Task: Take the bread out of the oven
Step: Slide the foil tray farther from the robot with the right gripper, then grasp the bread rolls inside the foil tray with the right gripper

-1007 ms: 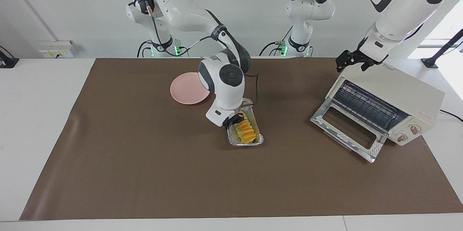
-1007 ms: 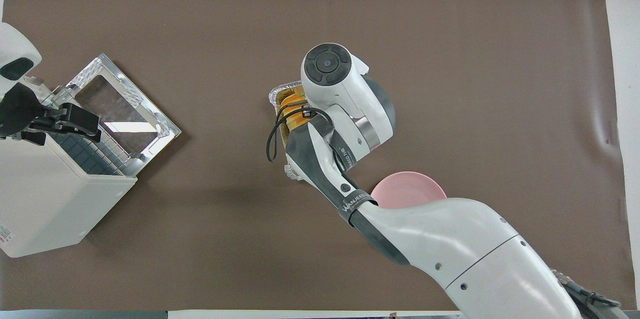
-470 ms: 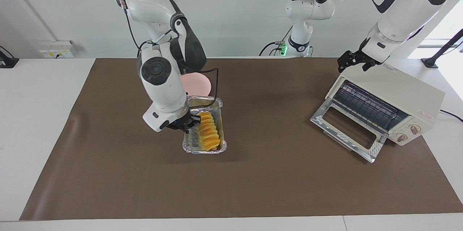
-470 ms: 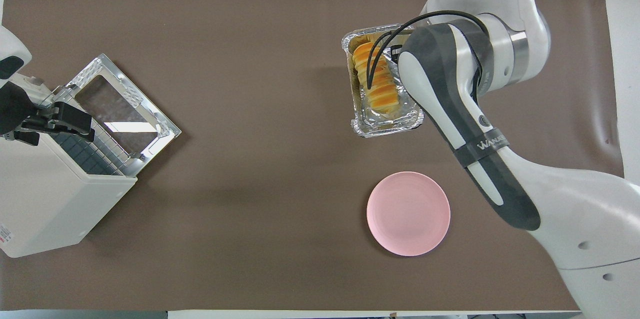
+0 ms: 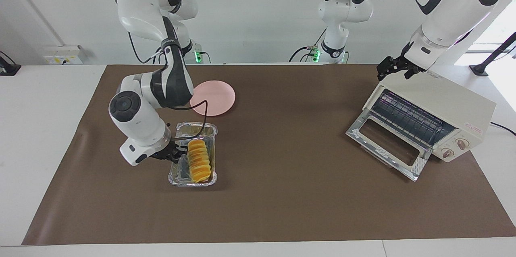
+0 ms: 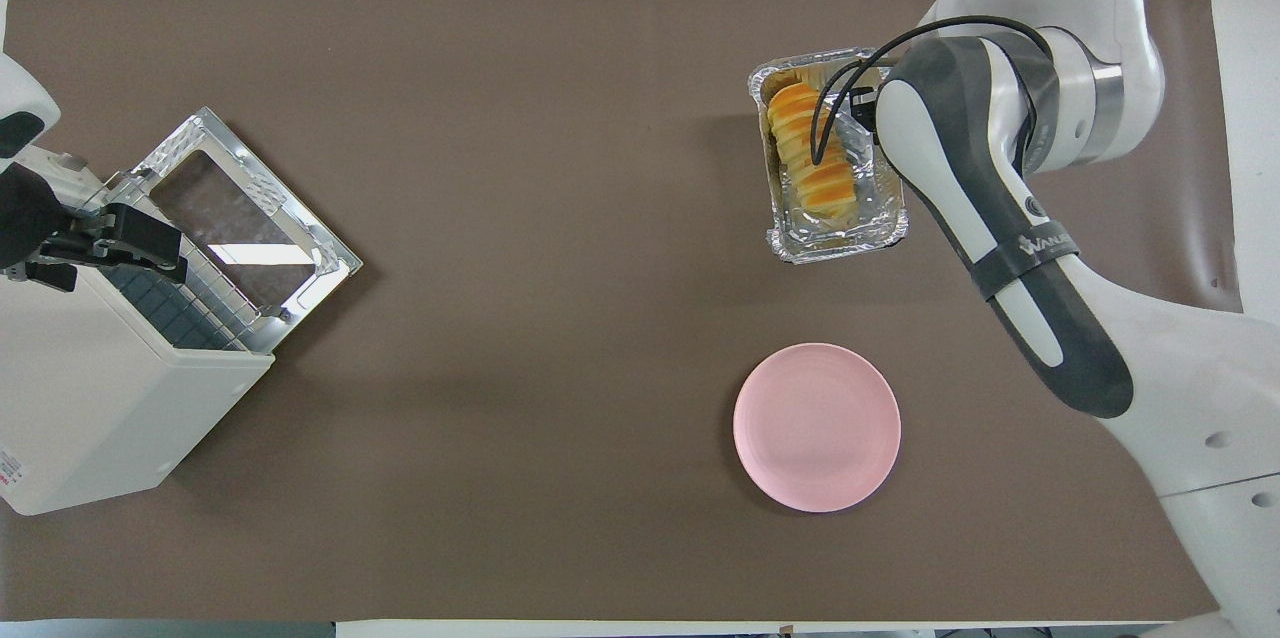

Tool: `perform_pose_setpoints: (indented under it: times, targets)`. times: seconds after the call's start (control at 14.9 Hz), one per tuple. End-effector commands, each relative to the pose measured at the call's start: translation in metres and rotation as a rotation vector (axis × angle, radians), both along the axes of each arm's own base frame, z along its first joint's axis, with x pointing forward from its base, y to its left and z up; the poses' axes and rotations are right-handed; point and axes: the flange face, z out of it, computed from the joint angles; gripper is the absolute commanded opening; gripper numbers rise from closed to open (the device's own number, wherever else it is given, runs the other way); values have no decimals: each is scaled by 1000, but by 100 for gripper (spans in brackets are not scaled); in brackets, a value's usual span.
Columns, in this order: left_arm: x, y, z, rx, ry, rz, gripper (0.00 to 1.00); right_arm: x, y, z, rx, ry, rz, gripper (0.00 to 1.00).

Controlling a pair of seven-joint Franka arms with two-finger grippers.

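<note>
Toward the right arm's end of the table, nearest the robots, a round, smooth pink plate [image 5: 213, 97] lay flat on the brown mat [image 5: 282, 208], bare on top. Farther out, a crinkled silver foil tray [image 5: 175, 176], rectangular with a rolled rim, held the bread [image 5: 199, 160]: a golden-orange loaf of ridged, slice-like segments, lying lengthwise in the tray, outside the oven. The right arm came over the plate's side, elbow bent, wrist turned down and sideways. The right gripper [image 5: 180, 151] was clenched on the tray's long rim beside the loaf. The tray was held clear of the mat.

At the left arm's end stood the oven [image 5: 443, 106], a boxy cream-white case with two round knobs at one corner, set at an angle to the mat's edge. Its glass-windowed door [image 5: 385, 144] hung down open, with a shiny metal frame. The dark wire rack [image 5: 407, 118] inside was bare. The left arm reached down from high up. The left gripper [image 5: 393, 67] hung released just over the oven's top edge, holding nothing.
</note>
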Motion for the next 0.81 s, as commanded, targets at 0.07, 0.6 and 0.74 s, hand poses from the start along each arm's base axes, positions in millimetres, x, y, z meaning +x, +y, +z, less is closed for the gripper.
perform_pose_setpoints:
  times: [0.07,0.6,0.74]
  targets:
    - [-3,3,4,17,0,4,100,-7,-3,-25,20,-33,19,0]
    - [-3,3,4,17,-1,4,100,-23,-4,-48,14,-46,16,100]
    - [-3,3,4,16,0,5,100,-23,-7,-42,12,-34,14,100]
